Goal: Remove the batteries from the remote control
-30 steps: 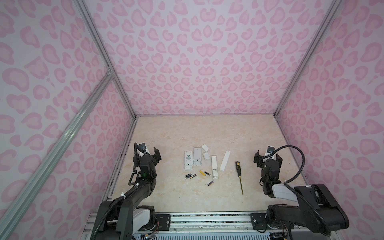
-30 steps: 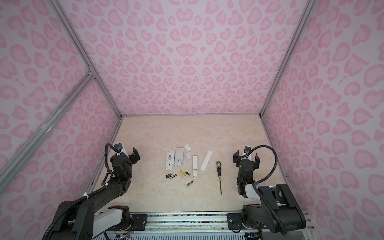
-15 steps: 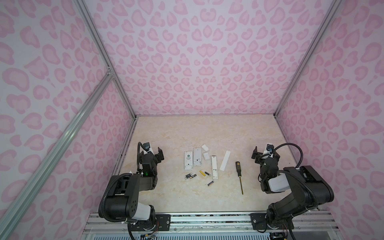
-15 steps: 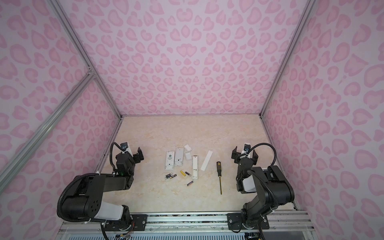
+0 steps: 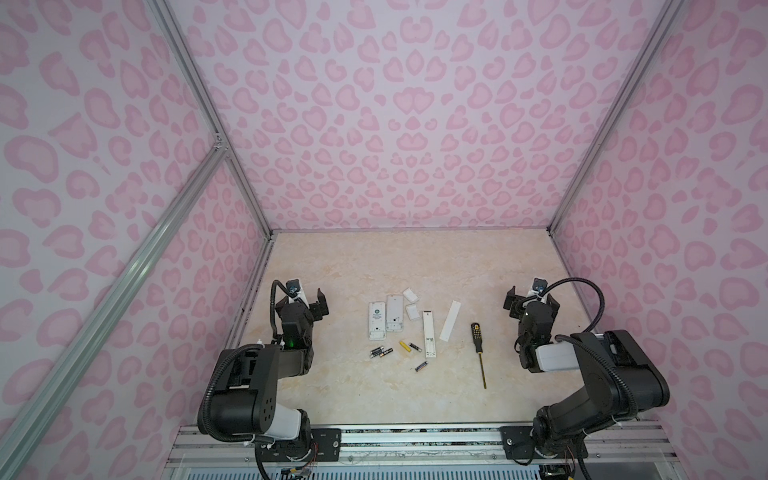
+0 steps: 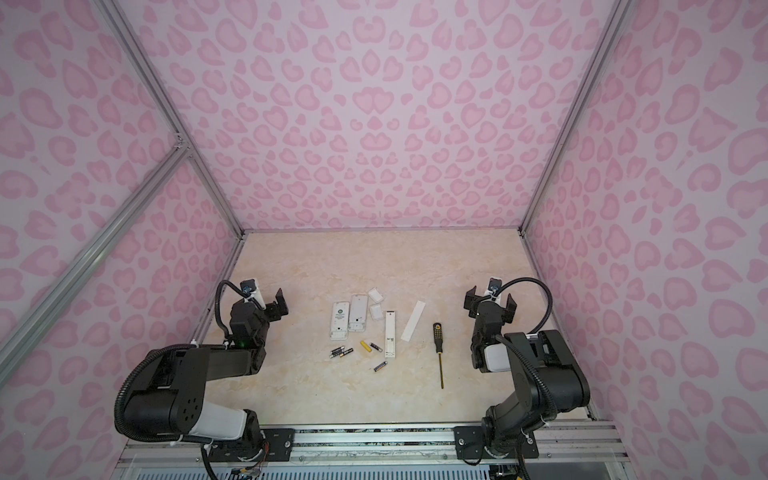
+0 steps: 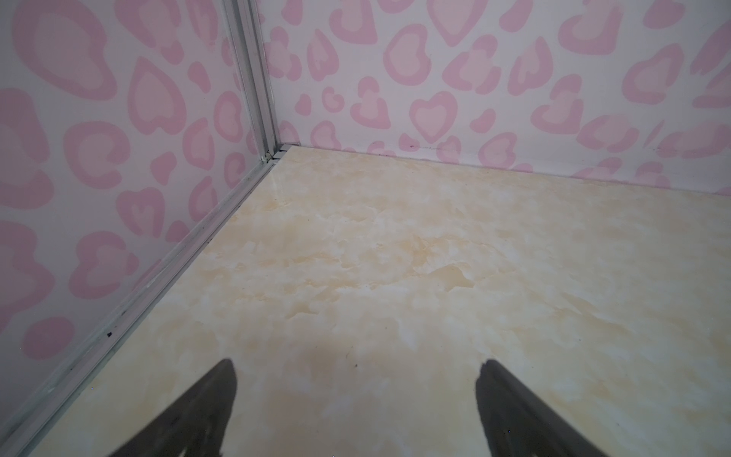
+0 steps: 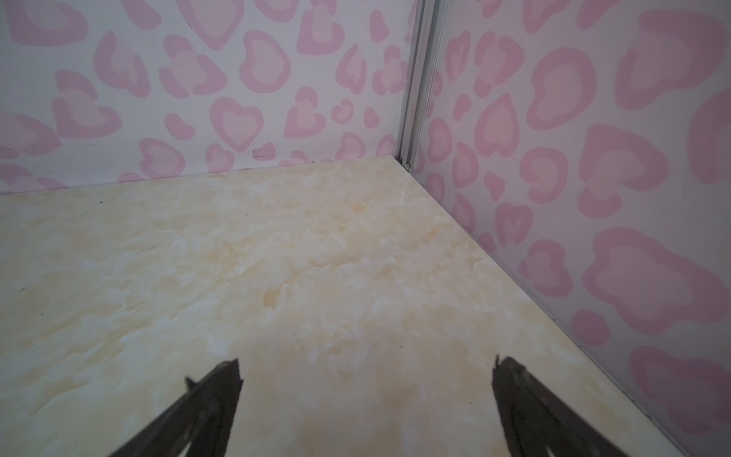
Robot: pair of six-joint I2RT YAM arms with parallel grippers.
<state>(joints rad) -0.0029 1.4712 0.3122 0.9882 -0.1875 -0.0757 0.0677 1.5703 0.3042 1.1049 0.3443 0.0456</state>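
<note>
Three white remote controls lie back-up mid-table in both top views: two short ones [image 5: 375, 321] [image 5: 395, 313] and a long thin one [image 5: 429, 334]. Loose batteries lie in front of them: a group of three black ones [image 5: 381, 352], a yellow one [image 5: 404, 347], a small black one [image 5: 414, 347] and a purplish one [image 5: 421, 366]. My left gripper [image 5: 308, 300] [image 7: 356, 366] is open and empty near the left wall, well away from them. My right gripper [image 5: 530, 301] [image 8: 368, 361] is open and empty near the right wall. Both wrist views show only bare table.
Two small white covers [image 5: 410, 295] [image 5: 412, 311] and a long white cover [image 5: 450, 321] lie beside the remotes. A black-and-yellow screwdriver [image 5: 478, 345] lies to their right. Pink patterned walls [image 7: 99, 178] [image 8: 613, 198] close in left, right and back.
Both arms have folded back toward the front rail, their elbows rising into view. Both grippers stay open. Nothing on the table has moved.
</note>
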